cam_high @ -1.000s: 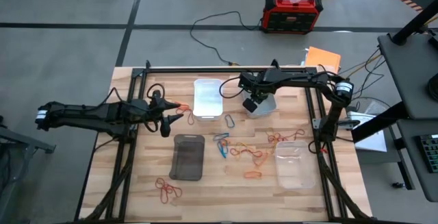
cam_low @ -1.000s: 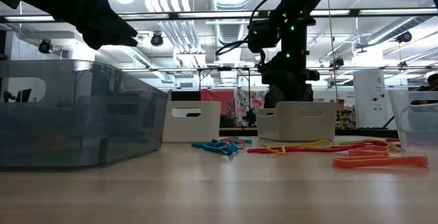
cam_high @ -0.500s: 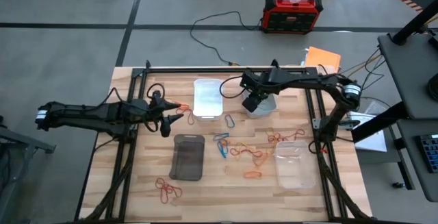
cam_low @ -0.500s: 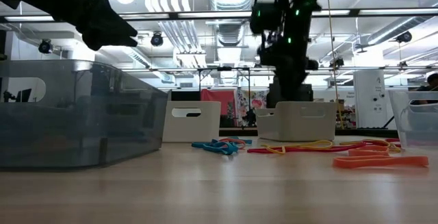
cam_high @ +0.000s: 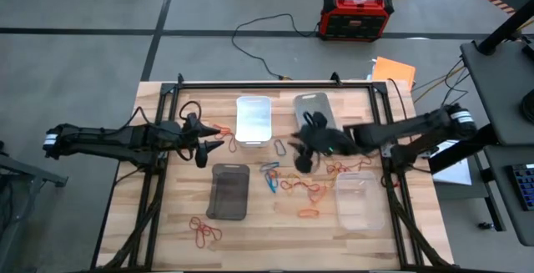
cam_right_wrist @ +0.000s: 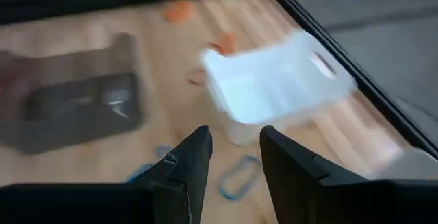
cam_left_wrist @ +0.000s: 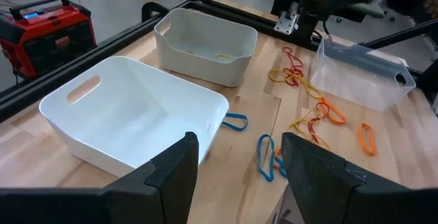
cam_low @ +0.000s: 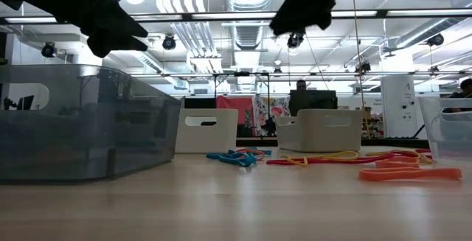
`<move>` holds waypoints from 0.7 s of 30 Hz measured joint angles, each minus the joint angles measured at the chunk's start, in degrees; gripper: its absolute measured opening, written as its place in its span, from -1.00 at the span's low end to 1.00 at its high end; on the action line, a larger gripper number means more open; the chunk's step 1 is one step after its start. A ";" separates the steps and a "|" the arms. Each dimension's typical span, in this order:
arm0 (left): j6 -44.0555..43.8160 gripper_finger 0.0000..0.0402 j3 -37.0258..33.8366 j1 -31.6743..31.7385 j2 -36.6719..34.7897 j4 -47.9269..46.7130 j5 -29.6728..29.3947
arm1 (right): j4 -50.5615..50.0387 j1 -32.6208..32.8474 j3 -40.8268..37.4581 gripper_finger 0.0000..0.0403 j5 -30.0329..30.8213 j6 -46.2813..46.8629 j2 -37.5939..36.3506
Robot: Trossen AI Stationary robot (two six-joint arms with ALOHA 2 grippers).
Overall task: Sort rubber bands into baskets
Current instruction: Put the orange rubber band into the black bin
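Observation:
Four baskets stand on the wooden table: white [cam_high: 254, 118], light grey [cam_high: 313, 108], dark translucent [cam_high: 229, 191] and clear [cam_high: 360, 198]. Blue rubber bands [cam_high: 271, 177], orange and red ones [cam_high: 304, 187] and a red cluster [cam_high: 204, 231] lie loose on the table. My left gripper [cam_high: 214, 138] hovers open and empty just left of the white basket [cam_left_wrist: 133, 125]. My right gripper [cam_high: 304, 154] is open and empty in the air, above the table's middle, between the light grey basket and the loose bands. Its wrist view shows the white basket [cam_right_wrist: 274, 87] and the dark one [cam_right_wrist: 75, 104].
Black frame rails [cam_high: 380, 139] run along the table's edges. A red-black box [cam_high: 357, 14] with cables stands on the floor beyond the far edge. An orange sheet [cam_high: 394, 71] lies at the far right corner. The red cluster lies at the near left.
My right gripper has risen out of the light grey basket. It has then swung toward the table's near edge and a little left, and now stands over the loose bands in the middle. The bands and baskets have stayed in place.

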 joint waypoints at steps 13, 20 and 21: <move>-2.46 -0.03 1.17 0.00 3.09 -2.21 5.63 | 13.75 7.40 -8.26 -0.39 0.47 -10.79 -1.36; 0.54 -0.04 9.75 0.00 8.01 -25.95 4.95 | 15.36 7.39 -9.48 -0.41 0.48 -16.54 -1.10; 1.43 -0.04 10.87 0.00 9.00 -28.73 4.22 | 15.32 7.39 -9.48 -0.41 0.49 -17.47 -1.10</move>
